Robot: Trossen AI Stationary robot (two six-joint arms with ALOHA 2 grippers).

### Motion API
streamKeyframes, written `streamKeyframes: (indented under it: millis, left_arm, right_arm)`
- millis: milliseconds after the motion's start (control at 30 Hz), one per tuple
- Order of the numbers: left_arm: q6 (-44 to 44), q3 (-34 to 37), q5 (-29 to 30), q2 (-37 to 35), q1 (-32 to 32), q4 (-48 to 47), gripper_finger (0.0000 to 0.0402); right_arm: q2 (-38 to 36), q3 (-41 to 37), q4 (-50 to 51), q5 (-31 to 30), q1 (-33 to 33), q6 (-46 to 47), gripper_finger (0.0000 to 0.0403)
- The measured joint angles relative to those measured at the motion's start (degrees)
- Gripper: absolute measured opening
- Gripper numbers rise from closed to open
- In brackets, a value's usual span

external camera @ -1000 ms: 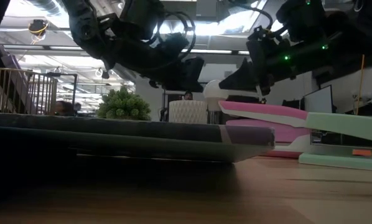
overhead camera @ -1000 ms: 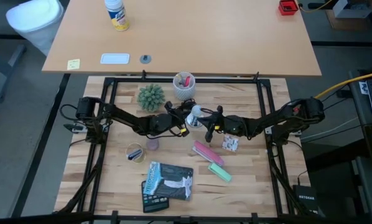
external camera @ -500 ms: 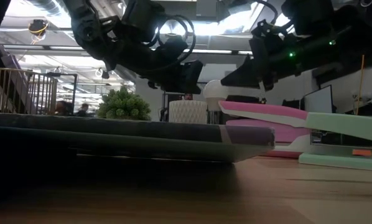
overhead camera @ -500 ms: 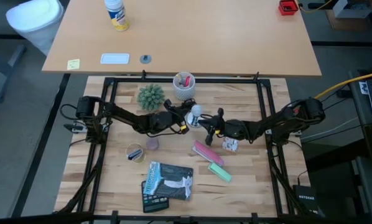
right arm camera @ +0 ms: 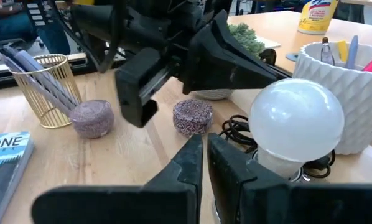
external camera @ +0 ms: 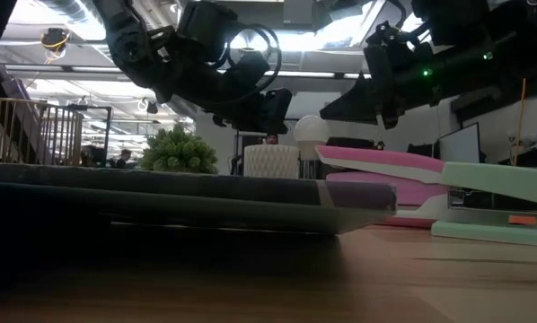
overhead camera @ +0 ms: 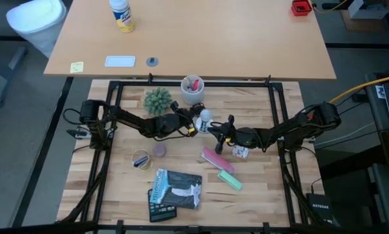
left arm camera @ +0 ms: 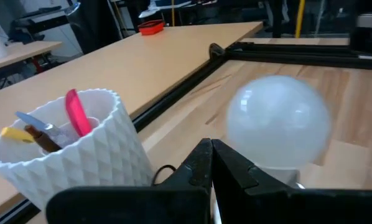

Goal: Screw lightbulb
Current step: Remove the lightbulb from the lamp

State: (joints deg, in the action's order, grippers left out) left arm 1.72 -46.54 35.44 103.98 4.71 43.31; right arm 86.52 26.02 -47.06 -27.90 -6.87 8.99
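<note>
I see both grippers, fingers pressed together, beside the upright lightbulb; screwing looks unfinished.

A robotics lab in an open office: a black-framed wooden test table, a plain desk behind it, exposed ceiling ducts, monitors beyond.

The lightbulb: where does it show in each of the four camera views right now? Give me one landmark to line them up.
High view: the lightbulb sits mid-table between the two grippers.
Low view: a pale globe right of centre, between the arms.
Left wrist view: large, right of centre.
Right wrist view: at right.
Shared landmark: the white ribbed cup beside it.
</note>
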Motion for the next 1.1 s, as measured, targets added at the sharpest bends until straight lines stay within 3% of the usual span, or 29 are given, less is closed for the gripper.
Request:
streamKeyframes:
  millis: [267,467,633,1100]
  left_arm:
    - [-0.2,0.0,-1.87,-0.02,3.73,1.23,0.0]
    - [-0.22,-0.04,-14.2,-0.07,6.71,7.9,0.0]
    - [-0.44,-0.04,-19.73,-0.09,7.94,7.08,0.0]
    - [-0.24,-0.04,-20.49,-0.04,6.01,1.45,0.0]
  right_arm:
    - [0.0,0.0,-4.41,0.02,0.0,6.19,0.0028]
    - [-0.02,0.0,-4.4,-0.52,0.13,6.99,0.0028]
    - [-0.02,0.0,-2.17,-5.4,0.15,4.39,0.0028]
    - [-0.02,-0.04,2.44,-4.48,6.59,4.13,0.0028]
